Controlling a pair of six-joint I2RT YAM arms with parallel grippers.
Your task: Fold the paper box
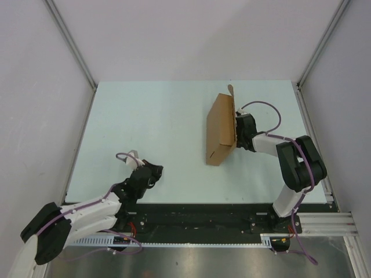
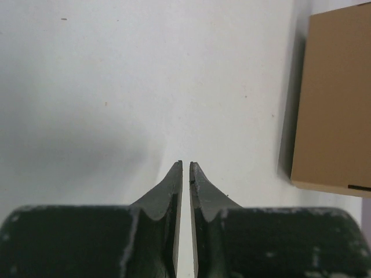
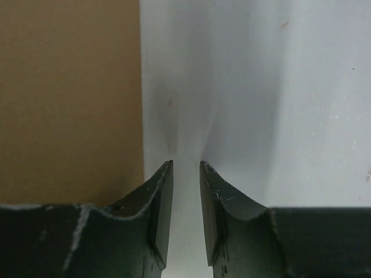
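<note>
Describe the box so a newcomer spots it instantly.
Start at the pale table and look right of centre, just beside the right gripper. The box is a shallow, plain brown cardboard rectangle, not fully closed. It is the only brown thing there; everything else is pale or black.

The paper box [image 1: 222,129] is plain, unmarked brown cardboard, its upper face a shade lighter than its shadowed side. The table [image 1: 162,127] is a pale mint white with faint specks. Both the left gripper [image 2: 186,167] and the right gripper [image 3: 186,165] are black. The arms are white and black, with lilac cables.
</note>
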